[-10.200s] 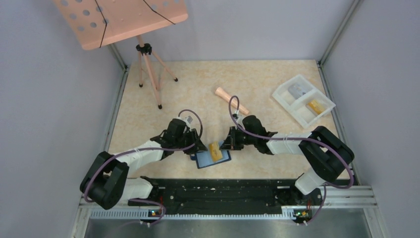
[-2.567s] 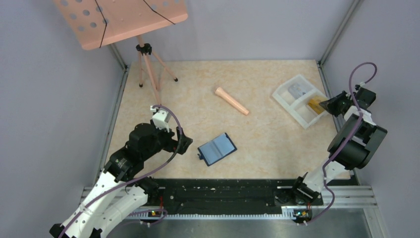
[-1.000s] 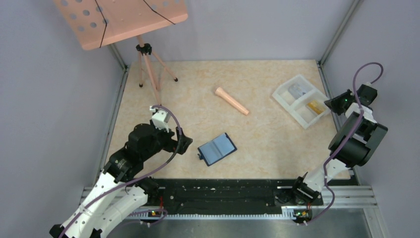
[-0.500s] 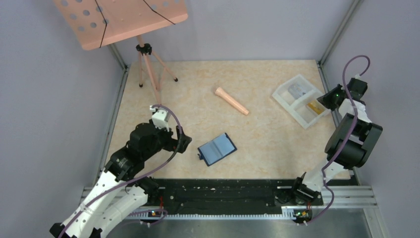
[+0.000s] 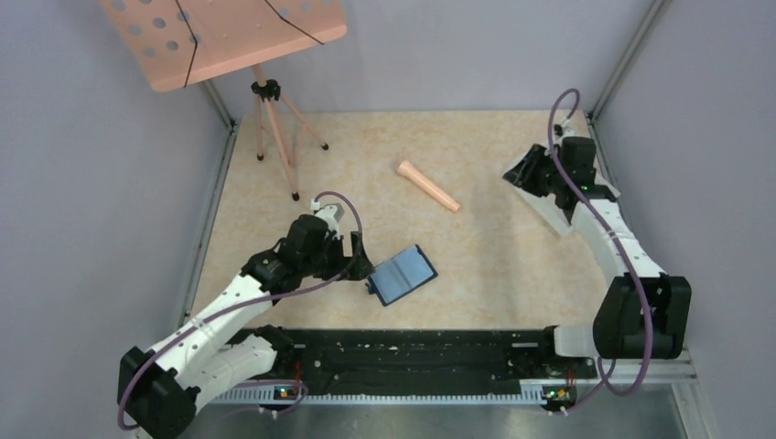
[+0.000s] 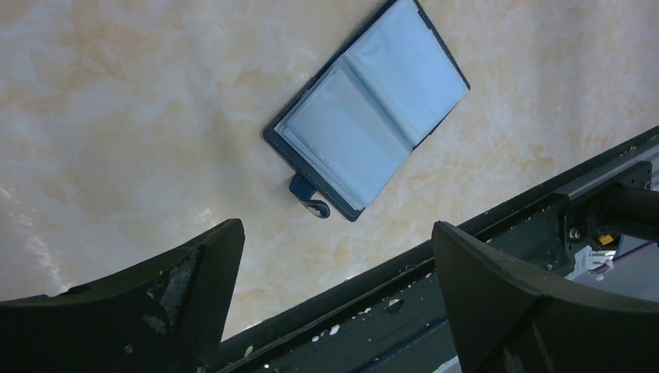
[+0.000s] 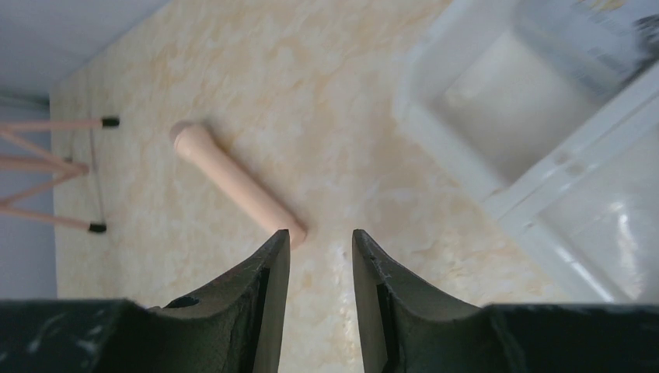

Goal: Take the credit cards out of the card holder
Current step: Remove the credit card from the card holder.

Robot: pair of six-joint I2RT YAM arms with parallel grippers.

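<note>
1. Beige tabletop (image 5: 494, 247) from above: card holder (image 5: 401, 275) lies open just beside my left gripper (image 5: 360, 260).
2. Left wrist: my jaws gape wide, empty, holder ahead.
3. Right wrist: my right gripper (image 7: 320, 239) stands slightly parted, empty, near white tray (image 7: 559, 172).

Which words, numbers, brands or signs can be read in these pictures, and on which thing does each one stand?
No text can be read in any view.
On the grey card in the white tray: faint marks, too blurred to read.
On the card holder: the open pockets show no print.
</note>
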